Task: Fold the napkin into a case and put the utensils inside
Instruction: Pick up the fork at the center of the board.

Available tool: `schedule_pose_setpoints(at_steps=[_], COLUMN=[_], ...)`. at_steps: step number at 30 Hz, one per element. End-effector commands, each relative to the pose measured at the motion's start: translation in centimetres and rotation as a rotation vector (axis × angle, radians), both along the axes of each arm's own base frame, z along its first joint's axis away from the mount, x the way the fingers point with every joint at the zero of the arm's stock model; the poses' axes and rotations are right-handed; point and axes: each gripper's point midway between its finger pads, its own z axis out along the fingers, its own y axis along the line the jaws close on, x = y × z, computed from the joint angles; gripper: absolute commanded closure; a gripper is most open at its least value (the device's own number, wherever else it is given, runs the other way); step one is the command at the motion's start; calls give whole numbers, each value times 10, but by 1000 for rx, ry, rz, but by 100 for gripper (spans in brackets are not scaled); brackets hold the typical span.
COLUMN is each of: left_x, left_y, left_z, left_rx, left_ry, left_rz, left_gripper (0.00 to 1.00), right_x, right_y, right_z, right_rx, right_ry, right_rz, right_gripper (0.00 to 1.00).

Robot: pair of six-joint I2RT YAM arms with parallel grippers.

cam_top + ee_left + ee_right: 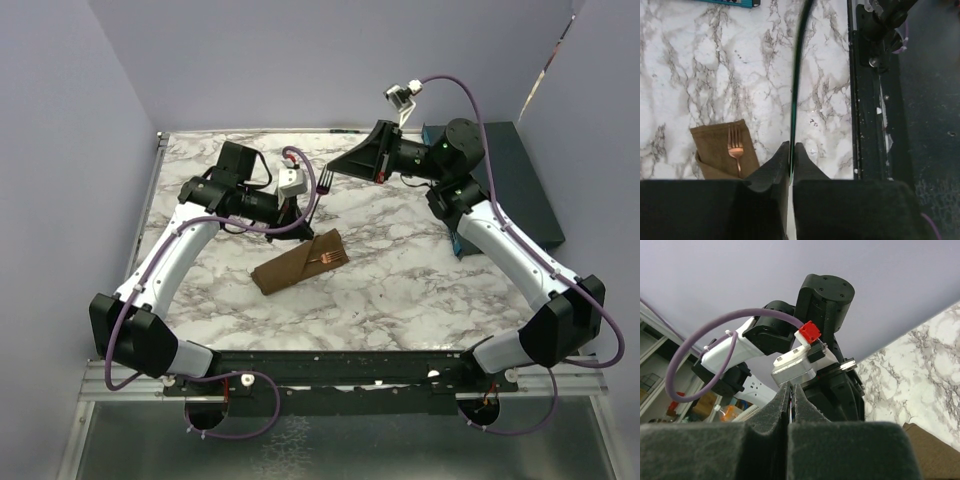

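The napkin is folded into a narrow brown case [290,268] lying slantwise at mid-table. A copper fork [330,260] sticks out of its upper end, tines showing. The case [715,145] and fork [735,147] also show in the left wrist view. My left gripper [312,203] hovers well above and behind the case. It is shut [792,145] on a second thin dark greenish utensil [796,75], seen edge-on. My right gripper [332,172] meets that utensil's far end [327,182]. Its jaws [791,386] are closed with a thin sliver between them.
A dark teal flat box [520,180] lies along the right side of the table, and its edge shows in the left wrist view [730,2]. The marble tabletop [400,270] is walled by lilac panels. A black rail [340,365] runs along the near edge. The case corner shows in the right wrist view [932,450].
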Motion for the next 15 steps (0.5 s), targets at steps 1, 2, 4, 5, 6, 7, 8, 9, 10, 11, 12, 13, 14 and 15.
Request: schedule_pose_setpoints(at_steps=[1,2,4,5,6,7,8,9,10,11,12,13,14,15], left_x=[7,10,20,26,34,44,55,66,80,92,106,119,129,141], left_y=[-2,-1,3,6,11,17,24,33,43,51,63,73,83,92], left_z=[-2,-3,-7,-9,-11,-12,-13,-11,-8,-2,4,13,20,32], left_rx=[4,16,54,82,118,158,207,255,310,353,405,454,494,530], left_ry=[-4,-11,-43,-77,-116,-172,-236,-318,-404,-501,-591,-694,-768,-843], left_rz=[14,29,68,93,123,154,186,211,245,276,319,351,391,449], left_gripper=[100,100,100,100,100,100,100,100,100,100,100,100,100,100], right_x=[-5,-4,1,5,10,14,20,27,33,40,47,54,59,62], right_y=[-1,0,-1,-1,-2,-4,-7,-10,-15,-20,-26,-31,-36,-38], right_z=[2,0,-6,-9,-11,-12,-15,-17,-19,-22,-21,-26,-30,-35], right_rx=[-7,-19,-51,-70,-93,-114,-143,-173,-199,-230,-253,-283,-299,-306], right_ry=[-38,-37,-26,-15,-9,-5,9,23,36,55,72,104,133,163], right_rz=[20,12,-14,-38,-69,-106,-150,-201,-253,-310,-372,-425,-468,-493], right_gripper=[99,99,83,70,58,45,35,29,25,20,18,17,17,18])
